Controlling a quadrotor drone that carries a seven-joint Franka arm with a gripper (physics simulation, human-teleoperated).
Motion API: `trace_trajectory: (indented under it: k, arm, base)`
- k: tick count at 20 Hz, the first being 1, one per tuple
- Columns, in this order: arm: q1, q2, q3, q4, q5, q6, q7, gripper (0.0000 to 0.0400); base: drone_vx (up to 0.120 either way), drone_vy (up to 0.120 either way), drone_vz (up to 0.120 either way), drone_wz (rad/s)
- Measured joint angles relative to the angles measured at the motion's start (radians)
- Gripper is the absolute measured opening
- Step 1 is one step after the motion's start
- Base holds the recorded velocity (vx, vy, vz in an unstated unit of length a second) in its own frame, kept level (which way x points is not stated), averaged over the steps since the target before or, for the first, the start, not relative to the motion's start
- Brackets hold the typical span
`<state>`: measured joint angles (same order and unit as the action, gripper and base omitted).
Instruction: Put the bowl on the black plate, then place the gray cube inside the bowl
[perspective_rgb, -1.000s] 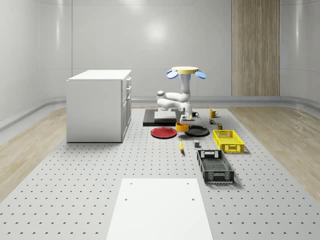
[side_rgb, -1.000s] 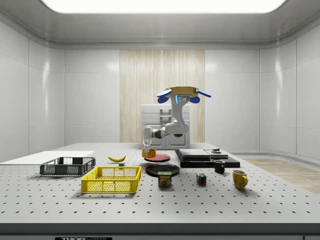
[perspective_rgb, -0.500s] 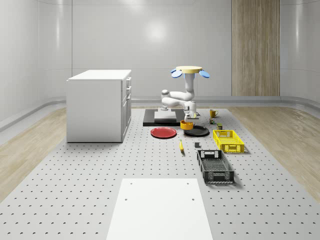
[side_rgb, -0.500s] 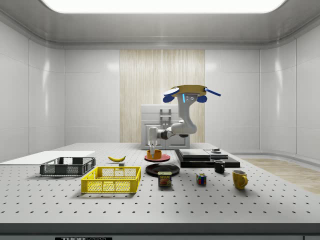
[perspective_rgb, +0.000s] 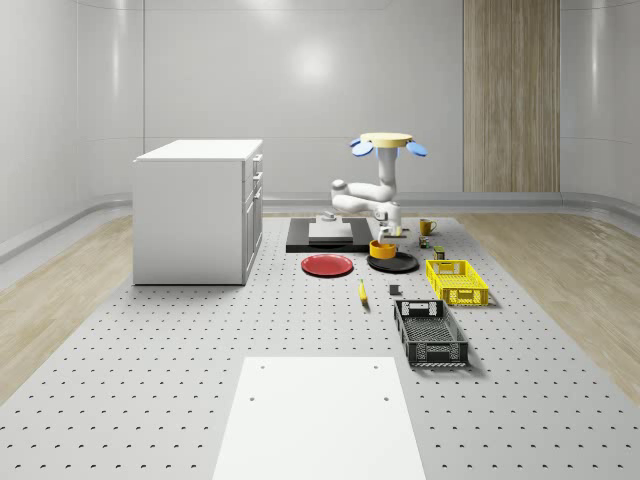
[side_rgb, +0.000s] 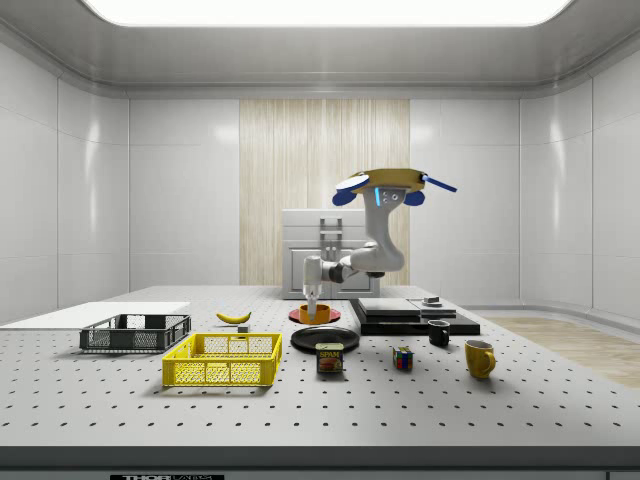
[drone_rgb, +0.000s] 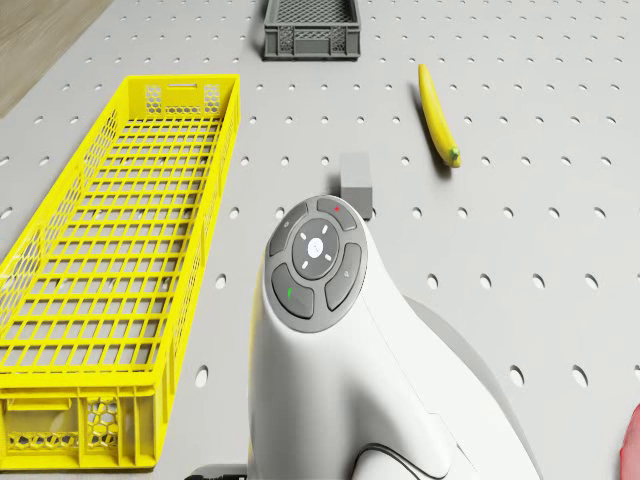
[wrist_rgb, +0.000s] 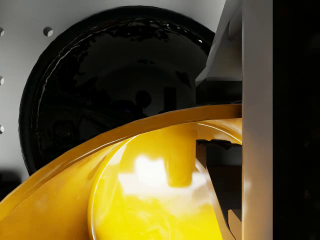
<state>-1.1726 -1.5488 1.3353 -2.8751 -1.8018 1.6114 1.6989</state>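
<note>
On the gray table (perspective_rgb: 150, 340), the robot arm stands near the far edge; its gripper (perspective_rgb: 386, 232) grasps the bowl (perspective_rgb: 383, 249) over the black plate (perspective_rgb: 394, 263).

Whole-scene camera looking down the tabletop (perspective_rgb: 150, 380) from afar; side camera facing across it low, both sharing the black plate (perspective_rgb: 393, 263).

Bright even light from a ceiling panel (side_rgb: 320, 10), soft faint shadows, wall glare, glossy reflections
</note>
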Motion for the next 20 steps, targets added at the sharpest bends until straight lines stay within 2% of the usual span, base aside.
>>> trace_trajectory:
  k: [5,9,13,16,20]
  arm:
    - [0.000,-0.001,0.000,0.000,0.000,0.001,0.000,0.0100]
    - [-0.001,-0.002,0.000,0.000,0.001,0.002,0.000,0.0100]
    - [-0.001,-0.003,0.000,0.000,0.001,0.003,0.001,0.0100]
    - [-0.001,-0.003,0.000,0.000,0.001,0.003,0.001,0.0100]
    - [-0.001,-0.004,0.001,0.000,0.002,0.004,0.001,0.0100]
  base:
    - [0.000,0.120,-0.032,0.000]
    - [-0.110,0.110,0.000,0.000]
    - [-0.010,0.000,0.000,0.000]
    - [-0.120,0.000,0.000,0.000]
    - [0.000,0.000,-0.120,0.000]
